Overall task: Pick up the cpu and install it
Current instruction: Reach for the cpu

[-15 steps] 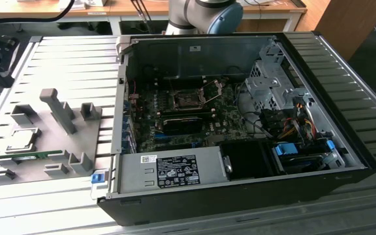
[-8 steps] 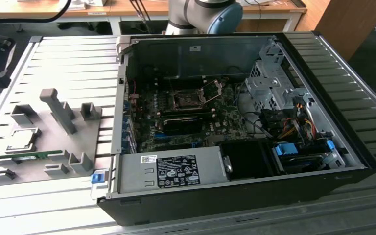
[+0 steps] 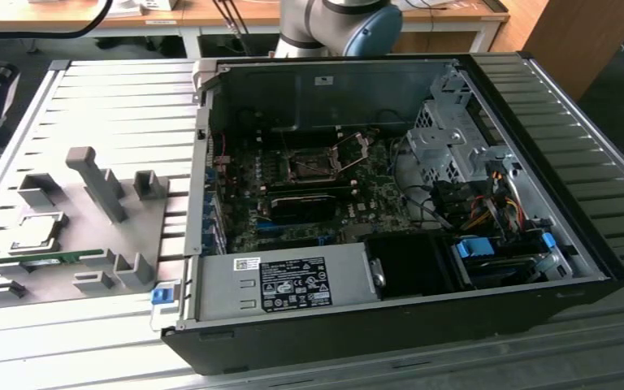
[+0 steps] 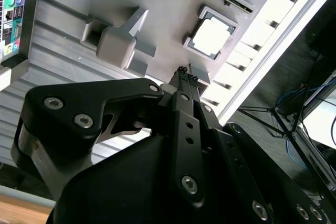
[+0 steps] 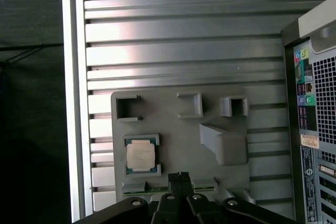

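— Where's the cpu (image 3: pixel 32 230)?
— In its pocket on the grey fixture (image 3: pixel 95 252), at the exterior view's left of the case (image 3: pixel 399 325). That view also shows the socket (image 3: pixel 314 166) inside.
— And the tool (image 5: pixel 180 176)?
— In both wrist views its fingers are together and empty, above the fixture near the cpu. It hides part of the green stick (image 5: pixel 202 187).

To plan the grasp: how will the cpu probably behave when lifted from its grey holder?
The cpu is a thin flat square, so likely stiff, light, and unable to roll. Its shiny metal top may be slippery. It sits framed by the grey fixture, so its edges probably offer little grip.
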{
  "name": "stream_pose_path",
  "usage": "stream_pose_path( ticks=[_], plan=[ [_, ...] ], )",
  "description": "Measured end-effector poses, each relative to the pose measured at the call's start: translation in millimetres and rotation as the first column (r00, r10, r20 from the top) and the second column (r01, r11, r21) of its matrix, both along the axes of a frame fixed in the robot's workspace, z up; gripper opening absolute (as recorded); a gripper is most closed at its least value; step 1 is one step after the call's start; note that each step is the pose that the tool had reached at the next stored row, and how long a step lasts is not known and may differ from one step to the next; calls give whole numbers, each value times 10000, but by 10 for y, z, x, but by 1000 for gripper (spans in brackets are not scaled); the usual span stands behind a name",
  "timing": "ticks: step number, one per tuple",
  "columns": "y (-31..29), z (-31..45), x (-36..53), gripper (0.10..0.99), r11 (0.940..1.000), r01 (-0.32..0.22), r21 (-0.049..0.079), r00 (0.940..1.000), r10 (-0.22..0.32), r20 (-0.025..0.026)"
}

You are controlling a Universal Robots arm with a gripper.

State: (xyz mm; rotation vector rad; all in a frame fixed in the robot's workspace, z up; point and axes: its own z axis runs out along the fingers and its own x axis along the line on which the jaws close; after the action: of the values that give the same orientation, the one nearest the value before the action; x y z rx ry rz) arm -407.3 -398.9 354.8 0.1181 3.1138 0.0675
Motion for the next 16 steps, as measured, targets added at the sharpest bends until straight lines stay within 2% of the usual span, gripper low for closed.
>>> stream_pose_path(
  ticks=[16],
  plan=[
    [0,-17,-187,106,10000,0,0,10000,0,1]
  ],
)
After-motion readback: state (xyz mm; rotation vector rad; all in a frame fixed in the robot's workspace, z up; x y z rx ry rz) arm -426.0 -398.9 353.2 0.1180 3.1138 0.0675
